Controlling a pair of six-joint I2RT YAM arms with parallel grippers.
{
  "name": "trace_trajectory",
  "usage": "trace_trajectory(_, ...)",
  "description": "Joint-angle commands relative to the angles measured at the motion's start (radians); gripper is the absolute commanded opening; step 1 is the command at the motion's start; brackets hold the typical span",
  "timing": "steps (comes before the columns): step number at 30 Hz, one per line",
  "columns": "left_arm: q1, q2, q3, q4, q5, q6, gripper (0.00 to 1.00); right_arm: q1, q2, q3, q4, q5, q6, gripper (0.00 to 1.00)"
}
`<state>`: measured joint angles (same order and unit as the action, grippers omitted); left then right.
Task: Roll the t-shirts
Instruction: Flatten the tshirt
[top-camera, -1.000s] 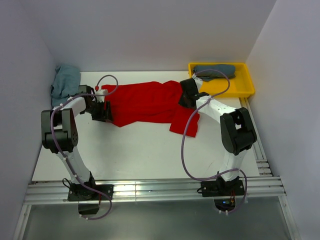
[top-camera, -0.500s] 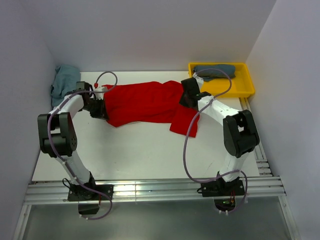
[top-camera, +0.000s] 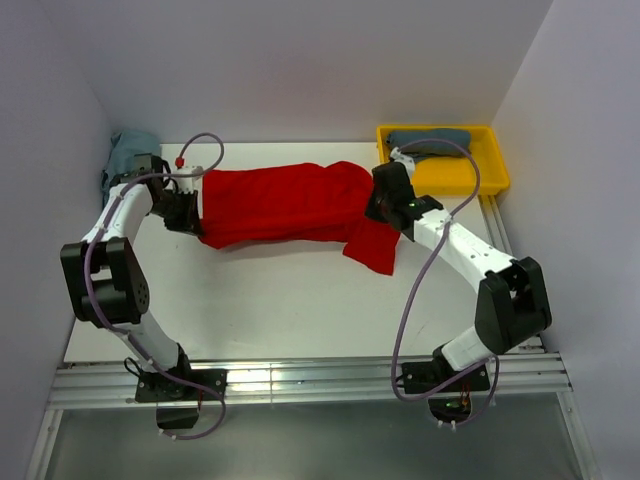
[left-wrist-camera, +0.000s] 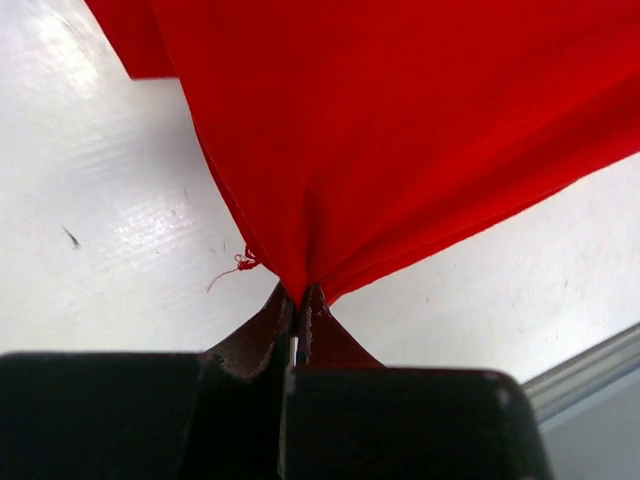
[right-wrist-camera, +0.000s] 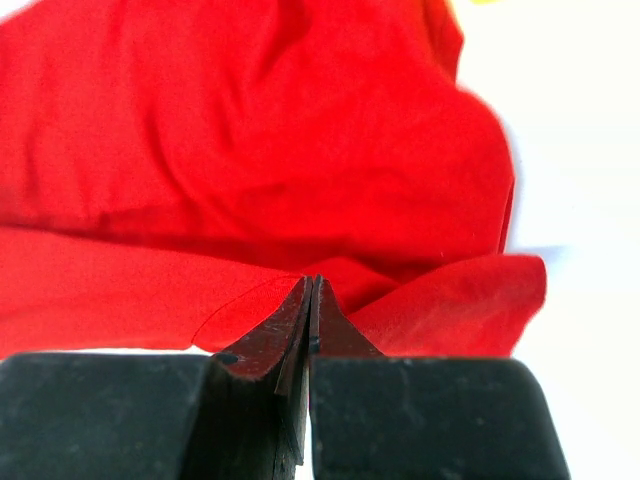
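The bright red t-shirt (top-camera: 280, 205) lies stretched across the back of the white table between both grippers. My left gripper (top-camera: 192, 212) is shut on the shirt's left edge; in the left wrist view the jaws (left-wrist-camera: 300, 296) pinch a gathered point of red cloth (left-wrist-camera: 400, 130). My right gripper (top-camera: 381, 205) is shut on the right end, where the wrist view shows the fingertips (right-wrist-camera: 312, 285) closed on a fold of the red cloth (right-wrist-camera: 250, 150). A loose flap (top-camera: 372, 246) hangs toward the front. A slate blue-grey t-shirt (top-camera: 430, 141) lies in the tray. A pale teal t-shirt (top-camera: 122, 158) sits at the back left.
The yellow tray (top-camera: 495, 182) stands at the back right corner, just behind the right wrist. Grey walls close in the table on the left, back and right. An aluminium rail (top-camera: 300, 380) runs along the near edge by the arm bases.
The left gripper closed on the shirt's left edge and drew it back and to the left. The right arm rose higher, and the shirt is now pulled straighter.
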<state>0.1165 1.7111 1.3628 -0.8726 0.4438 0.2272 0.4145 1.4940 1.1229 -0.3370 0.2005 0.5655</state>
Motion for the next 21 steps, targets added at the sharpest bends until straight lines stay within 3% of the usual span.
trace_trajectory(1,0.009,0.089,0.092,-0.083,-0.011,0.05,0.0,0.032,0.054,0.058,-0.071,0.056,-0.055,0.0)
trace_trajectory(5,0.002,0.292,0.284,-0.192,0.012,0.043,0.02,0.027,0.243,0.224,-0.132,0.082,-0.087,0.0)
trace_trajectory(8,0.003,0.383,0.374,-0.18,0.006,0.014,0.28,0.027,0.345,0.301,-0.135,0.111,-0.076,0.0)
trace_trajectory(9,0.002,0.384,0.374,-0.133,0.0,0.003,0.44,0.02,0.363,0.319,-0.135,0.114,-0.07,0.0)
trace_trajectory(12,0.002,0.371,0.354,-0.066,-0.004,-0.018,0.56,0.009,0.403,0.318,-0.12,0.119,-0.053,0.0)
trace_trajectory(15,0.002,0.323,0.299,-0.017,-0.002,-0.022,0.64,-0.005,0.405,0.292,-0.097,0.1,-0.049,0.0)
trace_trajectory(21,0.003,0.177,0.132,0.055,0.018,-0.031,0.66,-0.006,0.4,0.265,-0.074,0.094,-0.041,0.0)
